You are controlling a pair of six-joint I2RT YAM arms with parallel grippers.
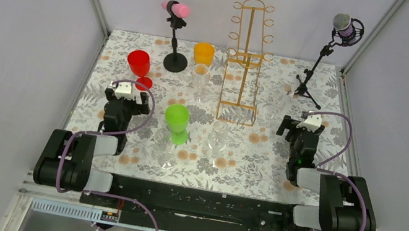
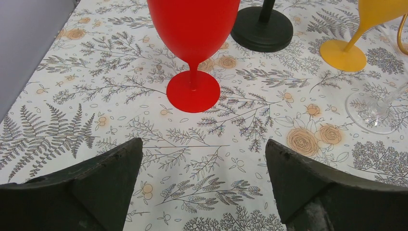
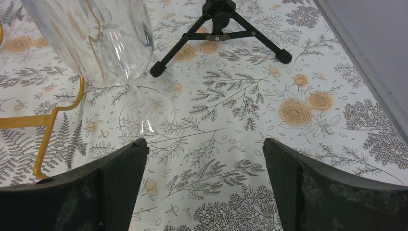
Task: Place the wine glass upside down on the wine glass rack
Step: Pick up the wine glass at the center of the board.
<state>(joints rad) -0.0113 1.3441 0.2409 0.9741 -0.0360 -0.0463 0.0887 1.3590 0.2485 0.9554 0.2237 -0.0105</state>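
Observation:
The gold wire wine glass rack (image 1: 247,53) stands upright at the back middle; a corner of its base shows in the right wrist view (image 3: 48,126). A clear wine glass (image 3: 108,43) stands upright just right of that base, ahead and left of my right gripper (image 3: 204,142), which is open and empty. In the top view this glass (image 1: 270,111) is faint. My left gripper (image 2: 203,144) is open and empty, a little short of a red wine glass (image 2: 192,29). In the top view both the left gripper (image 1: 128,96) and the right gripper (image 1: 300,126) hover low over the flowered cloth.
An orange glass (image 1: 203,54), a green glass (image 1: 177,118) and other clear glasses (image 1: 218,137) stand around mid-table. A pink microphone on a round black base (image 1: 175,60) is at the back left, and a tripod microphone stand (image 1: 309,92) at the back right.

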